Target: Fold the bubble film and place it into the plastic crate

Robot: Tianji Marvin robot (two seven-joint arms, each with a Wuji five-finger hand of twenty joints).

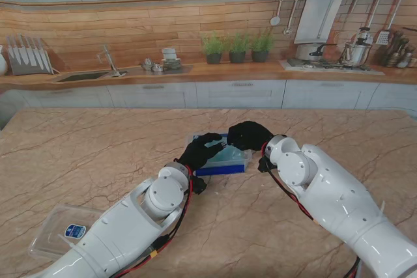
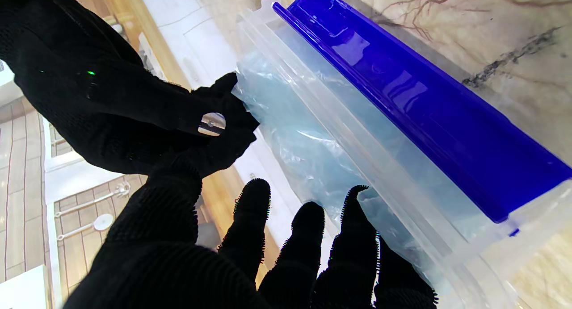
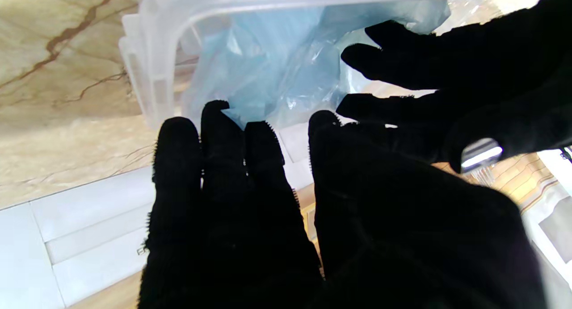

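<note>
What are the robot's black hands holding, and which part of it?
The bubble film already lies inside the plastic crate. Both hands, left hand and right hand, are over it, but whether their fingers pinch it cannot be told.

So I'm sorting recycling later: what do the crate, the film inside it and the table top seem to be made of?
Plastic crate: clear glossy plastic walls, with an opaque blue plastic part, judging by its sheen. Bubble film: thin pale-blue translucent plastic, crinkled and shiny. Table: looks like polished beige marble with brown veins, possibly an imitation.
</note>
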